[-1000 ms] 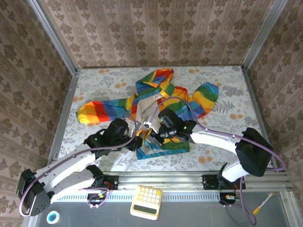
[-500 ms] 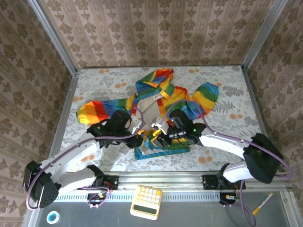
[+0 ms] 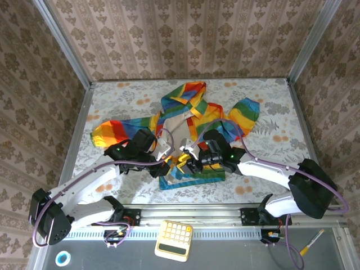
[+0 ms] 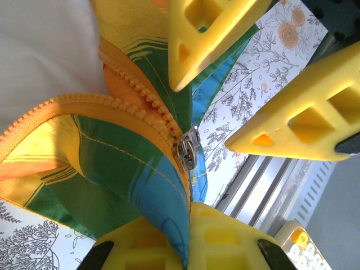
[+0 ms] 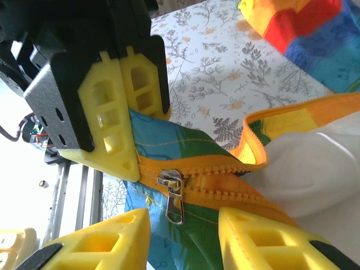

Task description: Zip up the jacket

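Left gripper (image 4: 188, 228) is clamped on the jacket (image 3: 185, 107) hem, just below the zipper pull (image 5: 174, 197). Right gripper (image 5: 183, 225) has its jaws apart, straddling the pull without gripping it. Beyond the pull the teeth lie unjoined and the jacket is spread out. Next I'd pinch the pull and draw it hoodward.

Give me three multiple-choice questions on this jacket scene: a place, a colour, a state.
1. The zipper slider sits: A at the collar; B low on the jacket, near its hem; C on a sleeve.
2. The zipper teeth are: A black; B white; C orange.
3. The right gripper has its jaws: A open astride the pull tab; B shut on a sleeve; C shut on the hood.
Answers: 1 B, blue hem fabric lies beside it; 2 C, orange throughout; 3 A, the tab hangs untouched between them.
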You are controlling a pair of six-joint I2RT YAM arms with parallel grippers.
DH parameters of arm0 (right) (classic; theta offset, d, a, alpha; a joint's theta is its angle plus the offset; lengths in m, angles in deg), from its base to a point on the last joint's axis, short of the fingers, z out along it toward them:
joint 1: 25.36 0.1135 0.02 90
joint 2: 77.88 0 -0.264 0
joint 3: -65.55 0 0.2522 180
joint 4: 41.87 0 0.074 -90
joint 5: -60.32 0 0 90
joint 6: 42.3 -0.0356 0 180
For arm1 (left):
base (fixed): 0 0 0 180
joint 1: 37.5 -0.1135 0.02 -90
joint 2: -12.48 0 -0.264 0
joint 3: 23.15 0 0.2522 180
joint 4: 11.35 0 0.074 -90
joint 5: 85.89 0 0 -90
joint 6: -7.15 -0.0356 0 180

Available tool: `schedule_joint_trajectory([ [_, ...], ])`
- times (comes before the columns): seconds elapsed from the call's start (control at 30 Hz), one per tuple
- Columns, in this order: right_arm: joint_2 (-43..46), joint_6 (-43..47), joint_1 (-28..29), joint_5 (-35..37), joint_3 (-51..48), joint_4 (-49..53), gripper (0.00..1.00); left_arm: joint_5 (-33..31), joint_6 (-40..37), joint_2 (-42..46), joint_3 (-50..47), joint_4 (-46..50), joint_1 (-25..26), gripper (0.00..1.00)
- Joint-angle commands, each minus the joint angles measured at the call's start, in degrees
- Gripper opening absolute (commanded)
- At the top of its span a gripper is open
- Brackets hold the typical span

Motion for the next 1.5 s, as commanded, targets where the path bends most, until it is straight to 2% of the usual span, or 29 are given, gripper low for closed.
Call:
schedule_joint_trajectory([
  [0.0, -2.2, -0.3, -0.1, -3.6, 2.4, -1.4, 0.37, 1.1, -2.2, 0.2, 2.3, 1.8, -0.3, 0.00],
  [0.6, -7.1, -0.2, 0.2, -6.7, 7.4, 1.1, 0.32, 1.1, -2.5, -0.1, 2.8, 2.2, -0.3, 0.00],
  [0.7, -7.5, 0.4, 0.4, -7.0, 8.1, 2.8, 0.25, 0.9, -2.6, -0.1, 2.9, 2.6, -0.3, 0.00],
  [0.8, -6.9, 1.2, 0.7, -6.2, 7.8, 4.4, 0.14, 0.5, -2.8, 0.2, 2.8, 3.1, -0.3, 0.00],
  [1.0, -3.1, 3.1, 0.7, -0.6, 5.3, 5.3, 0.00, 0.2, -2.4, 0.9, 2.8, 3.4, -0.2, 0.00],
  [1.3, -0.2, 6.1, 1.2, 5.4, 3.6, 4.3, 0.00, 0.2, -2.7, 0.9, 3.4, 4.1, -0.3, 0.00],
  [1.47, 1.9, 10.9, 2.1, 8.1, 0.3, 0.5, 0.24, 0.9, -3.2, 0.9, 4.0, 4.5, -0.3, 0.00],
])
